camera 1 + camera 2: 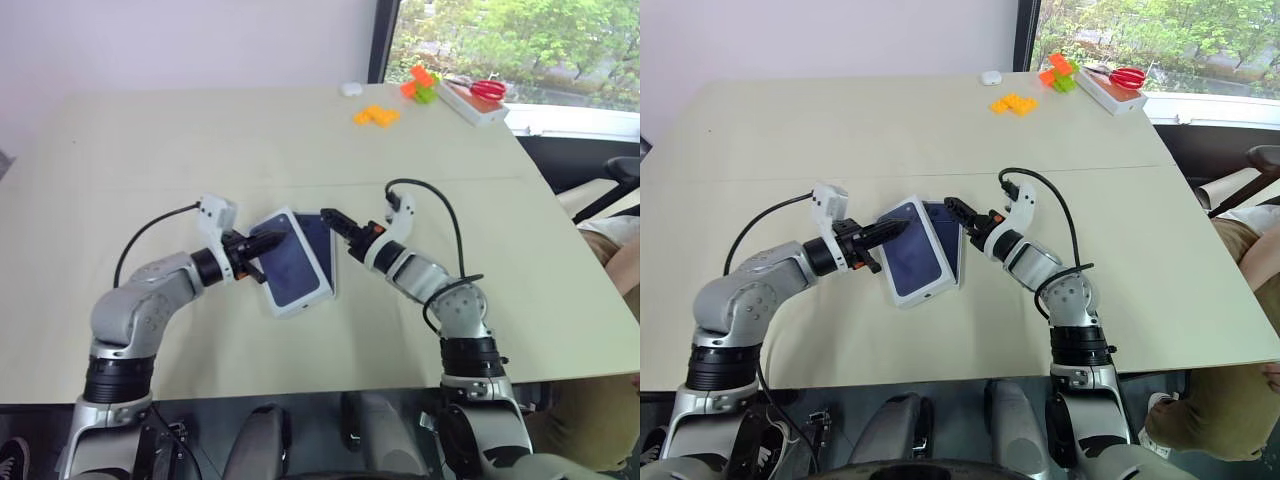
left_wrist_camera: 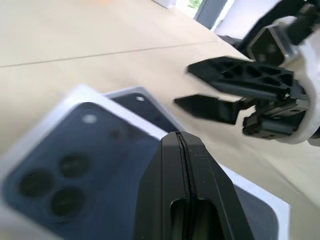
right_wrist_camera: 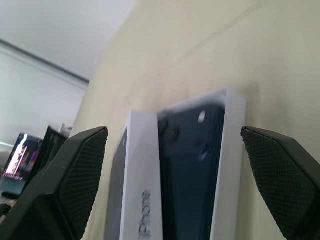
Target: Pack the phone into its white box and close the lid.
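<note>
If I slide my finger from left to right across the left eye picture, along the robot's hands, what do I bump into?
Left gripper → lid → phone in the white box → right gripper.

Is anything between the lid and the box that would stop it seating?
Nothing visible. The lid sits skewed over the box, left of the exposed phone. The shut left gripper hovers above it; the open right gripper hovers at the box's far end.
</note>
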Robot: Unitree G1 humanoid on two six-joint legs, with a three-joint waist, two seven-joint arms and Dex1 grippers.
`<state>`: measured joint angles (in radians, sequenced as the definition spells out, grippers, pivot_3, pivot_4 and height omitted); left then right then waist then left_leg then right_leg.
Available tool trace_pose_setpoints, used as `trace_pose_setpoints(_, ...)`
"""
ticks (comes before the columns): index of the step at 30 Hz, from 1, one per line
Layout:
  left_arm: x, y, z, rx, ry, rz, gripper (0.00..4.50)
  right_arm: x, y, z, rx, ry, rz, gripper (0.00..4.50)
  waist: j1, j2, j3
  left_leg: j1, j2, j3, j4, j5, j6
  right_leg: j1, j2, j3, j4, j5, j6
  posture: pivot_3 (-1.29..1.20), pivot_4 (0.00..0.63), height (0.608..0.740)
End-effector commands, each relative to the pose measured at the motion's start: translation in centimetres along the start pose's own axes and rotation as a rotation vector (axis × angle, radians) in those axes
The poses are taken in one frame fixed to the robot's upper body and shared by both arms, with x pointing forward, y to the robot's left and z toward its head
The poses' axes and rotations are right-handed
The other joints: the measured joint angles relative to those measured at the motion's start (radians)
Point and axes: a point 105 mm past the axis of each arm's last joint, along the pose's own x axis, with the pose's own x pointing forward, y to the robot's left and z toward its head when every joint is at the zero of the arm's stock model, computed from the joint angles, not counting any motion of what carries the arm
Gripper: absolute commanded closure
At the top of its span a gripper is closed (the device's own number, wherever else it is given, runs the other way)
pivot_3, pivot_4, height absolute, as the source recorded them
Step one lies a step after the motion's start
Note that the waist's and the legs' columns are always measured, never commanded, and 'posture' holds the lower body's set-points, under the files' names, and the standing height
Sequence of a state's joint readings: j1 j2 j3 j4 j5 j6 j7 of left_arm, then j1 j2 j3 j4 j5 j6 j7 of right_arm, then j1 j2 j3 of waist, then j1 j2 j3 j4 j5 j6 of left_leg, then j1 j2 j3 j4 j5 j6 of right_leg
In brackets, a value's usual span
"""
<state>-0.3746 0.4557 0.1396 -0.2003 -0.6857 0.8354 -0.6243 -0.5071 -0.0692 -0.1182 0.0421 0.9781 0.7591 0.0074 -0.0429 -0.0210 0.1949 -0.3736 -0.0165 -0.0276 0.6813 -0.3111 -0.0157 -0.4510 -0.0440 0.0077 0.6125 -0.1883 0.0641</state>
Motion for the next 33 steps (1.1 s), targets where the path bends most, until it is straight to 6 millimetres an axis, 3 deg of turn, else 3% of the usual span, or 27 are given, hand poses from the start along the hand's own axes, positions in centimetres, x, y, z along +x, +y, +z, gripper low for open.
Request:
trace_pose_setpoints(1, -1.5, -0.5, 2.3, 0.059, -0.028, -0.008, 4.5, -0.4, 2.9, 2.0, -0.256, -0.054, 0.137, 0.55, 0.0, 0.0, 0.001, 0.0, 0.0, 0.0, 0.0, 0.0, 0.0, 0.0, 0.0, 0.0, 0.0, 0.0, 0.0, 0.0, 0.15, 0.74)
trace_pose_setpoints(6, -4.6, 0.6, 1.2, 0.096, 0.077, 0.057, 4.5, -0.7, 3.4, 2.1, -0.828, -0.024, 0.207, 2.74, -0.003, 0.0, 0.001, 0.0, -0.002, 0.001, -0.001, -0.002, 0.003, -0.002, -0.001, 0.001, 0.0, -0.002, 0.002, 0.0, 0.15, 0.74)
trace_pose_setpoints(9, -6.3, 1.3, 0.5, 0.098, 0.129, 0.098, 4.5, -0.5, 2.9, 2.4, -1.067, -0.011, 0.201, 4.24, -0.001, 0.0, 0.001, 0.0, -0.002, 0.001, -0.001, -0.002, 0.003, -0.002, -0.001, 0.001, 0.0, -0.002, 0.002, 0.0, 0.15, 0.74)
trace_pose_setpoints(10, -6.8, 1.5, 0.3, 0.091, 0.145, 0.102, 4.5, -0.4, 2.8, 2.2, -1.119, 0.001, 0.207, 4.43, -0.001, 0.0, 0.001, 0.0, -0.002, 0.001, -0.001, -0.002, 0.003, -0.002, -0.001, 0.001, 0.0, -0.002, 0.002, 0.0, 0.15, 0.74)
trace_pose_setpoints(14, -7.8, 2.1, -1.8, 0.115, 0.264, 0.13, 4.5, -0.3, 2.7, 1.2, -1.301, 0.039, 0.258, 4.43, 0.002, -0.001, 0.001, 0.0, -0.002, 0.001, -0.001, -0.002, 0.003, -0.002, -0.002, 0.001, 0.0, -0.002, 0.002, 0.0, 0.15, 0.74)
trace_pose_setpoints(20, -7.6, 2.7, -4.4, 0.13, 0.319, 0.159, 4.5, -0.3, 2.7, 0.4, -1.326, 0.073, 0.299, 4.43, 0.006, -0.001, 0.001, -0.001, -0.004, 0.001, -0.001, -0.002, 0.003, -0.002, -0.004, 0.002, 0.0, -0.002, 0.002, 0.0, 0.15, 0.74)
trace_pose_setpoints(33, -5.1, 3.5, -6.7, 0.164, 0.354, 0.172, 4.5, -1.0, 1.4, -1.1, -1.404, 0.163, 0.317, 4.43, 0.02, -0.001, 0.001, 0.001, -0.003, 0.001, -0.001, -0.002, 0.003, -0.001, -0.005, 0.002, 0.0, -0.001, 0.001, 0.0, 0.15, 0.74)
